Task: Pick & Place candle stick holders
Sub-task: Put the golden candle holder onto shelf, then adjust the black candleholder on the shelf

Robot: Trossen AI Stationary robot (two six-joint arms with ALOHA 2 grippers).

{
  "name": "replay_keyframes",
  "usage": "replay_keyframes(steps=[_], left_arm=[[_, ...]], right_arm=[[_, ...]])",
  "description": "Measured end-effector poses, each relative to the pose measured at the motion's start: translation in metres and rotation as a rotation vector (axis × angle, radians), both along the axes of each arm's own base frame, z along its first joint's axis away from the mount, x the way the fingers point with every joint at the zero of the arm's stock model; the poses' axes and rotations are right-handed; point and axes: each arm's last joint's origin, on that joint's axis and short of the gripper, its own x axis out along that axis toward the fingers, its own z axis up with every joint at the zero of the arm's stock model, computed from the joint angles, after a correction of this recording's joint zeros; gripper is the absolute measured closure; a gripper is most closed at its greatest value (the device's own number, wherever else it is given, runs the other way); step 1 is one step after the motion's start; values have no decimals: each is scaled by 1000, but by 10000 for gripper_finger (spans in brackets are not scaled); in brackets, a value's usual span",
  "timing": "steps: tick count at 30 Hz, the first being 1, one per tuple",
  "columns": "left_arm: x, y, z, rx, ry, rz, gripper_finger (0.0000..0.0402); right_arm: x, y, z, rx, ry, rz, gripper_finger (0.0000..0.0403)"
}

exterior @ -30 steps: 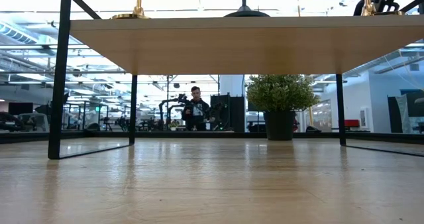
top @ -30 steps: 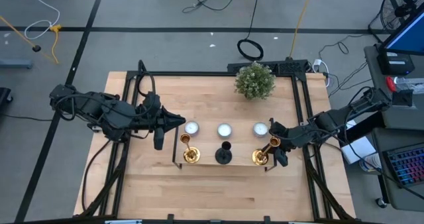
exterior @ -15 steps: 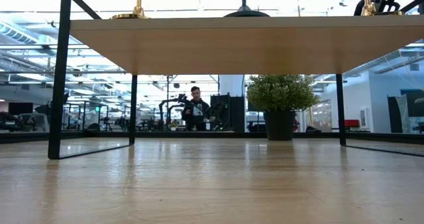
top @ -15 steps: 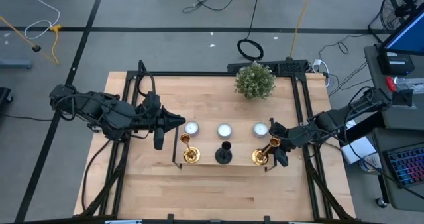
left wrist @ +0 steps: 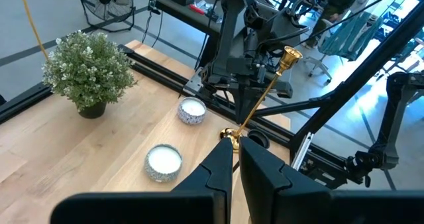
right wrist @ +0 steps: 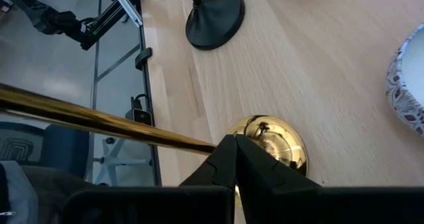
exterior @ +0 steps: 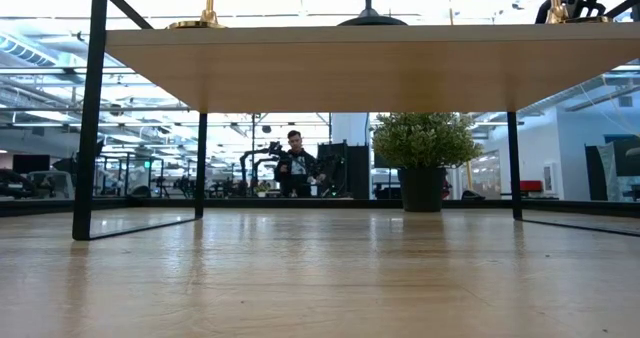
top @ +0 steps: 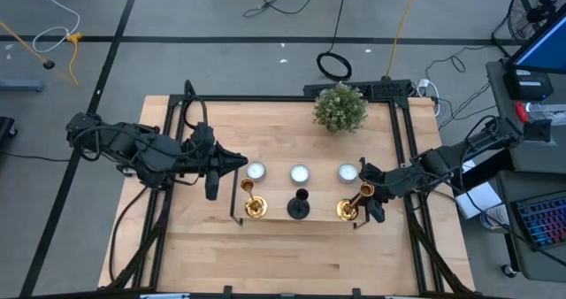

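Placed so far: I count three candle stick holders standing on the long wooden stand (top: pixel 274 212): a left gold candlestick (top: pixel 252 202), a black candlestick (top: pixel 299 205) in the middle and a right gold candlestick (top: pixel 352 205).
Left claw (top: pixel 237 163): its fingers are pinched nearly together, raised clear of the left gold candlestick and holding nothing.
Right claw (top: pixel 368 195): fingers fully closed, their tips against the slim stem of the right gold candlestick, just above its round base (right wrist: pixel 271 143).
Not my concern: three white candles (top: pixel 300 173) in a row on the stand, behind the candlesticks, and a potted plant (top: pixel 340 107) at the far edge of the surface (top: pixel 292 264).
Left to do: I judge the right gold holder is at the point of being set down or picked up; only freeing the right claw remains if this is placement.
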Motion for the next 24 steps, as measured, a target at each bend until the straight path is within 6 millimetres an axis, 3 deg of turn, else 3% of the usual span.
replay_keyframes(steps=[19, 24], left_arm=[[0, 0, 0, -8, -4, 2, 371], [0, 0, 0, -8, -4, 2, 371]], right_arm=[[0, 1, 0, 10, 5, 20, 403], [0, -2, 0, -55, -16, -34, 403]])
